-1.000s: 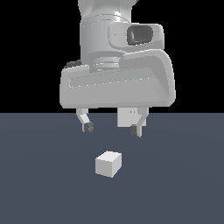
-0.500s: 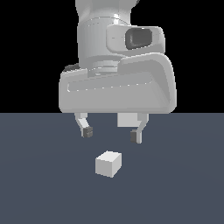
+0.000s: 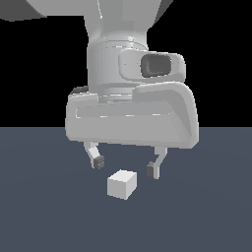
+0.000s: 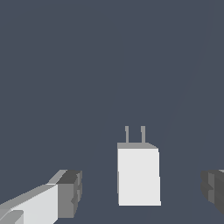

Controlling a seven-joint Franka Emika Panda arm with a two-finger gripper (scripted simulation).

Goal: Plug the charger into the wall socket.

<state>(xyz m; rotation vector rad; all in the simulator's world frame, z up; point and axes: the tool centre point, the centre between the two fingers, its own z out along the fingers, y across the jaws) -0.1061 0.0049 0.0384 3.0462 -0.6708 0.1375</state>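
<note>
While the end effector [image 3: 126,168] hangs spread wide, gripping nothing, the charger [image 3: 122,184] sits on the surface [image 3: 44,206] roughly between its fingers, prongs [image 4: 134,134] apparently unobstructed.

The scene is viewed closely and level from outside, facing the arm. From the wrist, the table is looked down upon. The charger [image 3: 122,184] [image 4: 138,175] is shared.

Off-white charger [image 3: 121,184] lies flat, two prongs showing.

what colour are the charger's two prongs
Grey, darker than the off-white charger body; clearest in the wrist view.
</note>
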